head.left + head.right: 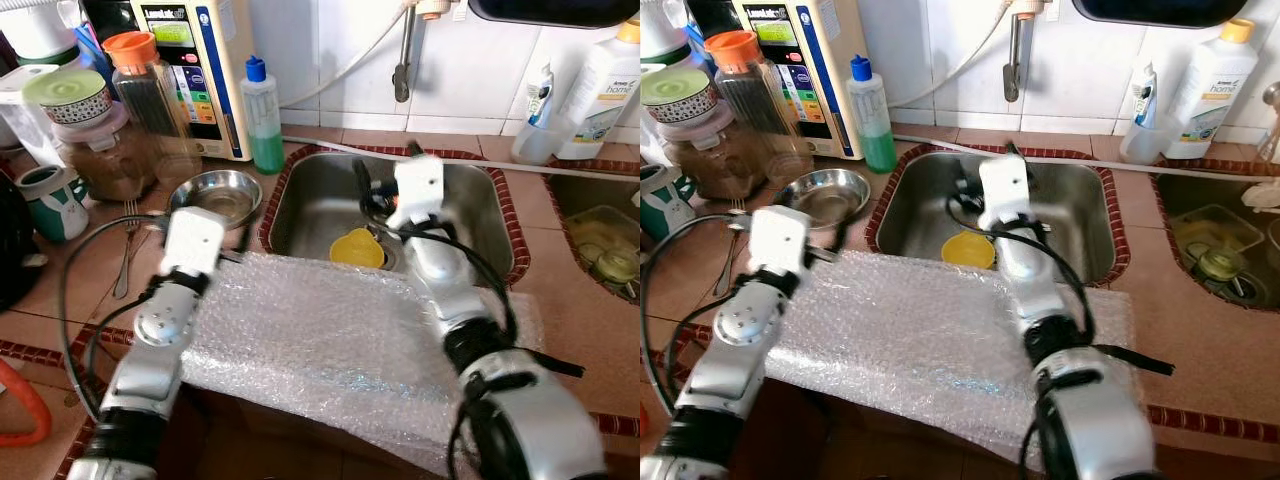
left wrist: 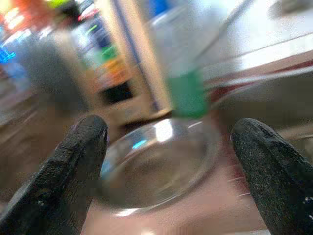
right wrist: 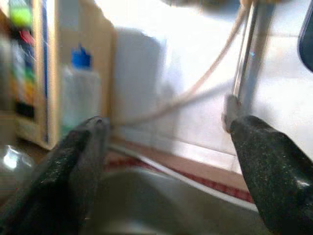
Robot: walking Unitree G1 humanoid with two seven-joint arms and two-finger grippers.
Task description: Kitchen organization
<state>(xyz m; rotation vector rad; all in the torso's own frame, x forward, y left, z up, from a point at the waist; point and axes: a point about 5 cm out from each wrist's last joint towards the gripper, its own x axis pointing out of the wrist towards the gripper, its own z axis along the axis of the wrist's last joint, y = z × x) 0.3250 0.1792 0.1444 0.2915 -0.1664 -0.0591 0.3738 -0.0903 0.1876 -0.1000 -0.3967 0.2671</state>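
Observation:
A small steel bowl (image 1: pixel 215 195) sits on the tiled counter, left of the sink (image 1: pixel 500 215). My left gripper (image 2: pixel 169 126) is open just in front of the bowl, and the bowl (image 2: pixel 156 161) lies between its fingers (image 2: pixel 73 161) without touching them. A yellow cup (image 1: pixel 357 248) lies in the sink basin. My right gripper (image 3: pixel 169 122) hangs open over the sink, pointing at the back wall and the tap pipe (image 3: pixel 247 54), with nothing in it. A sheet of bubble wrap (image 1: pixel 330 340) covers the counter's front edge under both arms.
A green soap bottle (image 1: pixel 262 115), a water purifier (image 1: pixel 205 70) and several jars (image 1: pixel 110 140) crowd the back left. A fork (image 1: pixel 127 250) lies left of the bowl. White bottles (image 1: pixel 600 90) stand at the back right, above a second basin (image 1: pixel 600 240) holding glassware.

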